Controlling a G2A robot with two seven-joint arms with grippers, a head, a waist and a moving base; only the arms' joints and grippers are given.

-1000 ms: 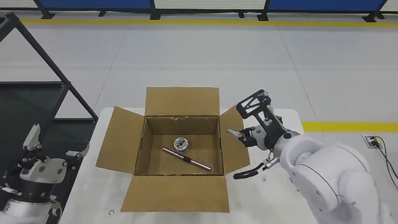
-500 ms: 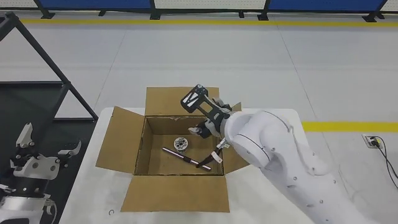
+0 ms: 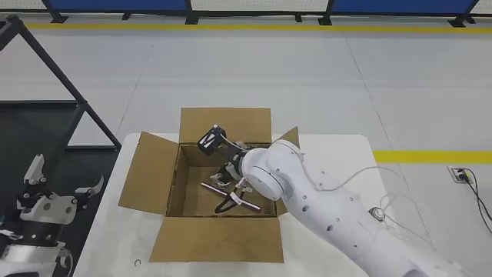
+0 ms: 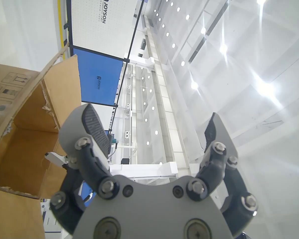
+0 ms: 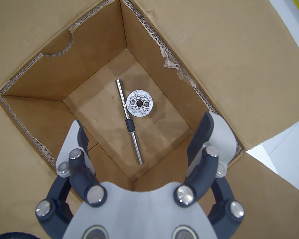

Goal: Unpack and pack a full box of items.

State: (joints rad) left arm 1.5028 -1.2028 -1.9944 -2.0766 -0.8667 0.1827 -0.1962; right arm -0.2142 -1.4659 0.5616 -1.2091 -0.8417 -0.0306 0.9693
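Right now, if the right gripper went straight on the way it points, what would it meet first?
Probably the rod. The right gripper, open, points down into the box; the rod lies on the floor near its midline, the disc beside it. Depth is unclear: it might touch bare floor instead.

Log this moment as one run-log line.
right hand: open, over open box | left hand: open, empty, off to the side | box floor: metal rod, slotted disc, side by side, ungrasped

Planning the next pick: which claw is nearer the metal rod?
Right. The right claw hangs open above the metal rod in the box; the left claw is outside the box, off to its side.
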